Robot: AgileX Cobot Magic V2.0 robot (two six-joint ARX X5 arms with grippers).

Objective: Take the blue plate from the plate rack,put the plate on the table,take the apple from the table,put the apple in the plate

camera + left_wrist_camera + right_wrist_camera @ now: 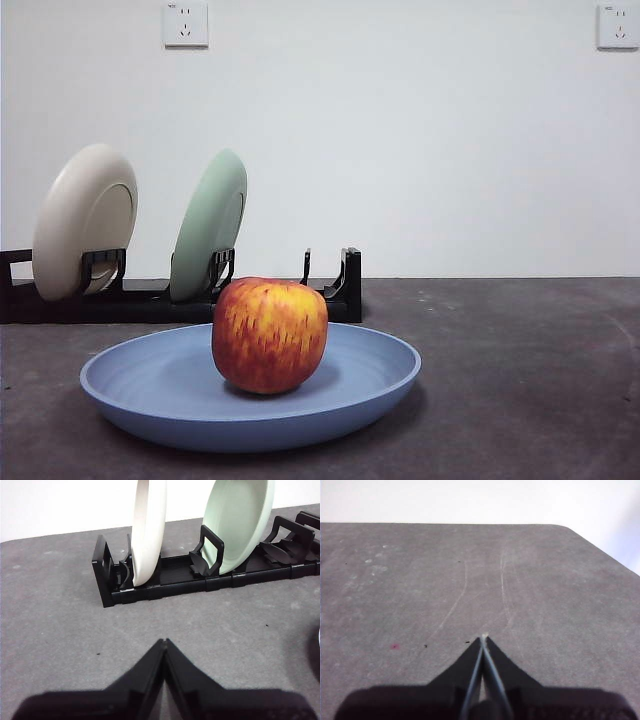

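We observe the apple [269,335], red with yellow-orange streaks and standing upright, at the centre of the blue plate [130,385], a wide, shallow, matte light-blue dish with a raised rim that lies flat on the table [530,380] just in front of the plate rack [340,290]. The black rack holds a cream plate [85,220] near its left end and a pale green plate [208,225] beside it, both leaning upright in their slots. We note that the left gripper [164,642] has its jaws pressed together over bare table facing the rack's end, and the right gripper [483,639] likewise has its jaws together, holding nothing, above scratched table near a rounded corner.
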